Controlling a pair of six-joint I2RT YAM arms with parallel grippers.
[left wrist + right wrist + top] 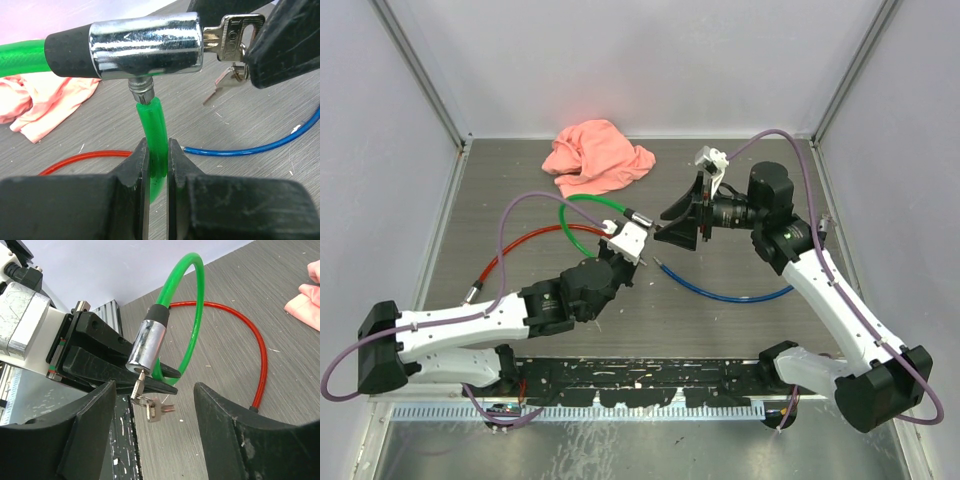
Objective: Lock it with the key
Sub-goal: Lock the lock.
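Key (232,35) in wrist views only; left pincer (159,150) clamping cable (150,117), right pincer (154,390) apart.

A crumpled pink cloth (597,156) lies at the far middle of the grey, wood-grained desk (720,330). A red cable (520,243) curves across the desk nearer than the cloth and to its left, well apart from it. Its metal-tipped end lies furthest left. A blue cable (730,297) lies in a shallow arc nearer than the cloth and to its right, also well apart. Pale walls stand behind the cloth and to either side.
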